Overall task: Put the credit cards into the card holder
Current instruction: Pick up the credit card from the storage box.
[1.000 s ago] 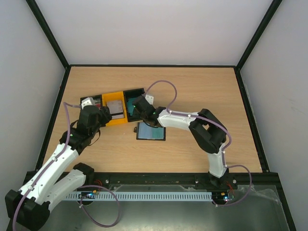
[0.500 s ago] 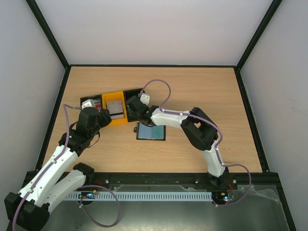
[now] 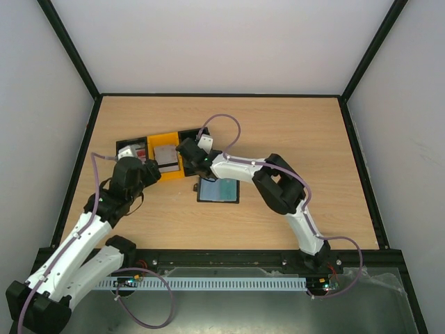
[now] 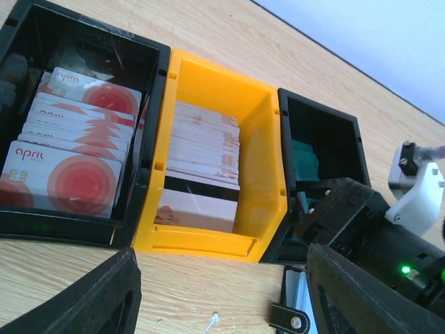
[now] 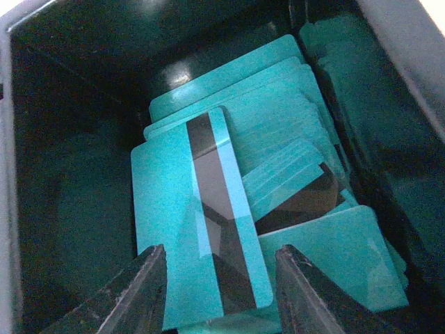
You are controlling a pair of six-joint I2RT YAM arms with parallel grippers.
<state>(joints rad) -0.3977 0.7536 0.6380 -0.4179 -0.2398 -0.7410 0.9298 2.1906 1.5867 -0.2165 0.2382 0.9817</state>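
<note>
The teal credit cards (image 5: 292,125) lay in a loose, fanned pile inside the right-hand black bin (image 4: 321,129). Some were turned so that a dark stripe showed. One striped teal card (image 5: 201,229) lay on top of the pile, slightly askew. You had the right gripper (image 5: 221,296) down inside that bin, its jaws spread apart with the near end of the striped card showing between them. Nothing in the wrist view showed them pinching it.

The red-and-white cards (image 4: 73,149) were stacked in the left black bin (image 4: 87,38). The white cards (image 4: 204,149) sat in the yellow bin (image 4: 217,78) between the two black ones. The three bins touched in a row on the left half of the table (image 3: 292,132), nearer its far edge than its near one.

The card holder (image 3: 218,189) lay open and flat on the table, just on the near side of the right-hand black bin, with a teal surface showing on its open face. Its snap tab (image 4: 290,320) pointed toward the left edge.

You held the left gripper (image 4: 222,306) above the bare wood just in front of the yellow bin. Its jaws were wide apart with nothing between them.
</note>
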